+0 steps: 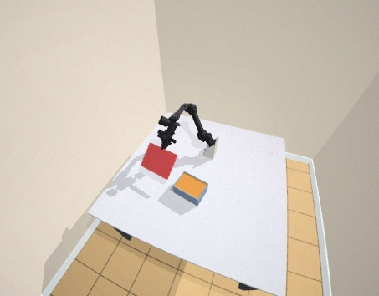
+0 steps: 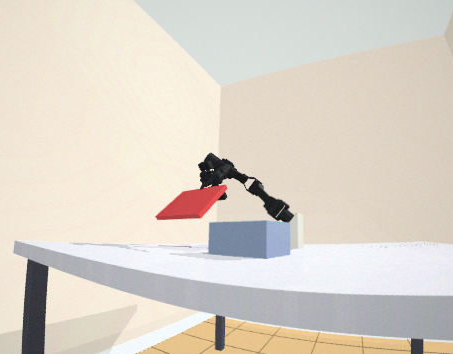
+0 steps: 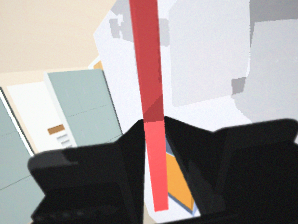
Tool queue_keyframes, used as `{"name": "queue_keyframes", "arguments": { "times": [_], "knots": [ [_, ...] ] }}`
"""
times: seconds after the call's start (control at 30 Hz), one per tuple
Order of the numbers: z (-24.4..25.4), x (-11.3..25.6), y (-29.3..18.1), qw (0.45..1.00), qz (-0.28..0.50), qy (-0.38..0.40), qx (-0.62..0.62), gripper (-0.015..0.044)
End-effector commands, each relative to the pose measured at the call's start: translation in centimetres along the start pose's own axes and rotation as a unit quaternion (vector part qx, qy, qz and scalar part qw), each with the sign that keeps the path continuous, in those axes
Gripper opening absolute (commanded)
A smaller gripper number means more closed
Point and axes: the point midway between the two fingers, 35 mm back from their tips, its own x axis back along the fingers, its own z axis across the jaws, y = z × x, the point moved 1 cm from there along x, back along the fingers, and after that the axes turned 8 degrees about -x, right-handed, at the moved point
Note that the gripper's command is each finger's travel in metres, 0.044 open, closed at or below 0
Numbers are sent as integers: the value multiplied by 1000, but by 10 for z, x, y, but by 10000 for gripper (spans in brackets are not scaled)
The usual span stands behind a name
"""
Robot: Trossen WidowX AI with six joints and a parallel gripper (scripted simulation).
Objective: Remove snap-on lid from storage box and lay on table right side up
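The red lid point(image 1: 159, 161) point(image 2: 192, 203) point(image 3: 147, 65) is held in the air above the table point(image 1: 238, 226) point(image 2: 340, 280), to the left of the box in the top view. It is tilted, its far edge lower than the gripped edge in the exterior view. My gripper point(image 1: 163, 148) point(image 3: 153, 122) is shut on one edge of the lid. The blue-grey storage box point(image 1: 186, 196) point(image 2: 237, 240) stands upright and open on the table, its inside orange. Part of it shows behind the fingers in the wrist view. The lid's underside is mostly hidden.
A pale upright panel point(image 1: 211, 150) point(image 2: 299, 231) stands by the arm's base, behind the box in the exterior view. The table's left edge runs near the lid in the top view. Shadows of the arm and lid fall on the tabletop.
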Motion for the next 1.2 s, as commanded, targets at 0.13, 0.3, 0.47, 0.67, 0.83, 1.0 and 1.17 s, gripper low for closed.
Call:
{"name": "queue_keyframes", "arguments": {
  "times": [0.13, 0.3, 0.47, 0.67, 0.83, 1.0, 1.17],
  "knots": [
    [-2, -2, -1, 1000, 3, 7, 0, 0],
    [-7, -6, -2, 1000, 3, 8, 0, 0],
    [-11, -9, -1, 1000, 3, 8, 0, 0],
    [-14, -12, -1, 1000, 3, 8, 0, 0],
    [-17, -15, 0, 1000, 3, 8, 0, 0],
    [-20, -17, 0, 1000, 3, 8, 0, 0],
    [-23, -20, 1, 1000, 2, 9, 0, 0]
  ]
}}
